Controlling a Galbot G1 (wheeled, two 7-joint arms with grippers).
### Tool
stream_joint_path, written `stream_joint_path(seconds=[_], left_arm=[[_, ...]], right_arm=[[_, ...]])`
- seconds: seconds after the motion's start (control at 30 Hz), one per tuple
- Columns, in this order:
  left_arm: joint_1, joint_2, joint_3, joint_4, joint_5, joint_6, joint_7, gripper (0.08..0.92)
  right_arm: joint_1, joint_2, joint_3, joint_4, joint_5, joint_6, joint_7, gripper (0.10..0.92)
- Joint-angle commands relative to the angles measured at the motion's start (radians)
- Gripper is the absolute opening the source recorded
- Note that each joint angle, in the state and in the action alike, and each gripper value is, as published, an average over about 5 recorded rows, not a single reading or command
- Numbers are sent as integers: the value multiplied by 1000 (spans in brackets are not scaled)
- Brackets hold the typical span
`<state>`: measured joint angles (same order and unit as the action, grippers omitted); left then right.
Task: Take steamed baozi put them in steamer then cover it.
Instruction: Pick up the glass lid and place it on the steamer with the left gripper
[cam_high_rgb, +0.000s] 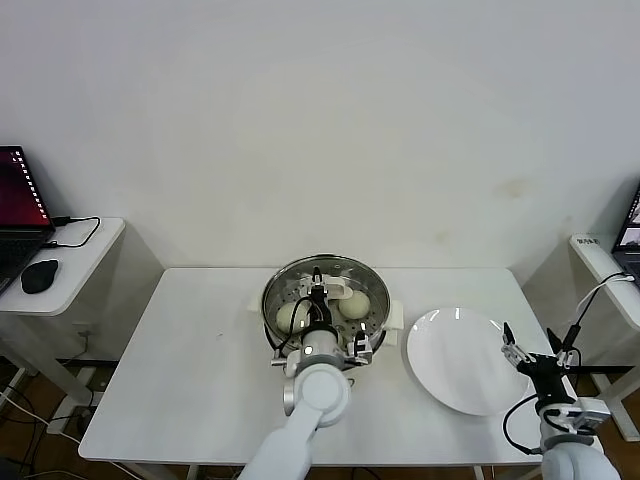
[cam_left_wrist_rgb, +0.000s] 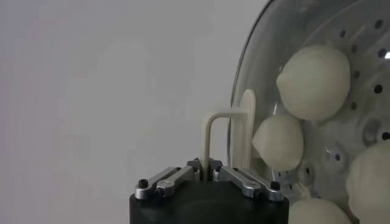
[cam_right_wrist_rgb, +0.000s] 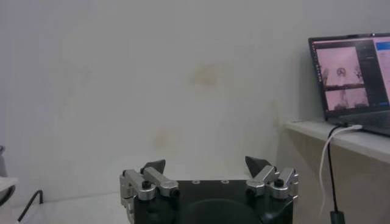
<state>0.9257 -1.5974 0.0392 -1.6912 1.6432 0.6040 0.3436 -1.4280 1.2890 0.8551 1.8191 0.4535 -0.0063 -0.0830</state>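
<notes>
A white table (cam_high_rgb: 200, 340) stood against a plain wall, with the steamer (cam_high_rgb: 325, 300) near its middle and a bare white plate (cam_high_rgb: 460, 360) to the right of it. Side desks flanked the table: the left one held an open laptop (cam_high_rgb: 18, 215) and a dark mouse (cam_high_rgb: 40, 275), the right one another laptop (cam_right_wrist_rgb: 350, 79) with a cable hanging from the shelf edge. No writing anywhere could be read.

The left gripper (cam_high_rgb: 322, 292) hung over the steamer, its arm blocking the near rim and part of the tray from the head camera. Its fingers were clamped together on the upright white handle (cam_left_wrist_rgb: 228, 137) of the glass lid (cam_left_wrist_rgb: 256, 79), which lay across the pot. Through the glass, the steamed baozi (cam_left_wrist_rgb: 314, 79) sat on the perforated tray, below and beside the fingers, not touching them; four showed in the wrist view.

The right gripper (cam_high_rgb: 538, 352) waited at the plate's far right edge, fingers spread wide, holding nothing.
</notes>
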Motion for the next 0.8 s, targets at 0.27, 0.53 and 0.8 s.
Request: stream_joint_path(seconds=[0.27,0.53,0.8], left_arm=[[9,-2,5,17,4,-20,-21,141],[13,3,7,-19,-14,-20,-24,215],[54,30,18,-141,-43,-19,-2,449]], right_arm=[[-5,-2,8,10,5,6,0,823],[-7,-3,10,11,7,6,0,823],[-8,-3,12,11,8,7,0,823]])
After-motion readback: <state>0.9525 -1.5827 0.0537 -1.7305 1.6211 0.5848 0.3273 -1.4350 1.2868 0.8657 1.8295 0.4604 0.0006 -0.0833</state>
